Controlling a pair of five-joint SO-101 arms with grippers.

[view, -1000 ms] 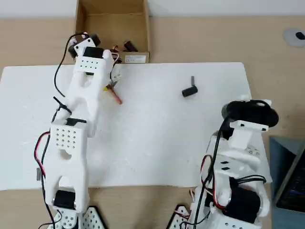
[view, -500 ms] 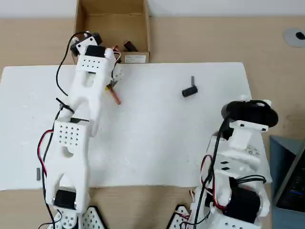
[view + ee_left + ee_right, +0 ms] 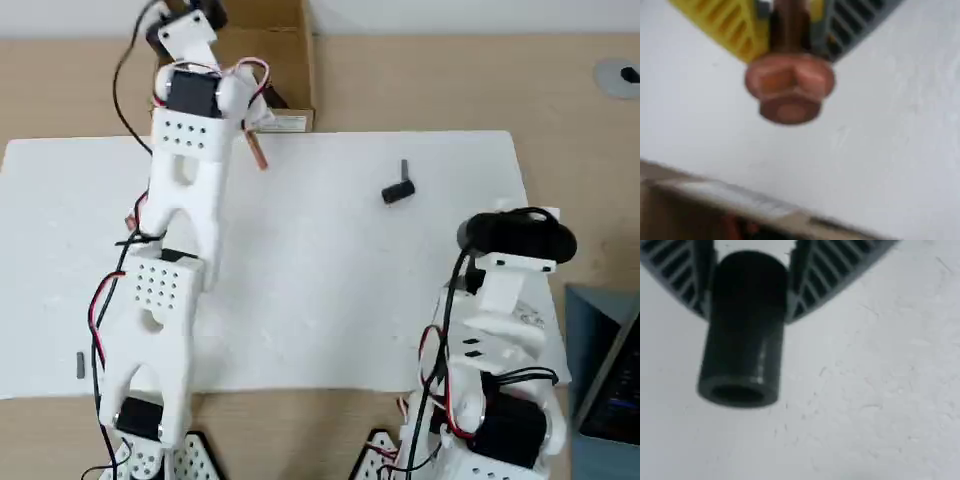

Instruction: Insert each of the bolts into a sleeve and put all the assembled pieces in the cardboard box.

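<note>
My L gripper (image 3: 790,45) was clamped on the copper bolt (image 3: 256,150), shank pinched, head poking clear. It hung over the far left edge of the white pad (image 3: 330,300), just on the near side of the cardboard box (image 3: 308,60). My R gripper (image 3: 750,290) was closed on a black sleeve (image 3: 742,335), bore facing out, over the pad's right side. Bolt & sleeve were well apart, so I judged the step as pre-mating: both parts held, not yet joined. Next move prob. needed the arms to meet mid-pad, shank lined up w/ the bore. A 2nd sleeve (image 3: 398,192) & a thin dark pin (image 3: 404,168) lay right of the pad's centre, toward its far edge. One dark piece (image 3: 272,97) sat in the box.
</note>
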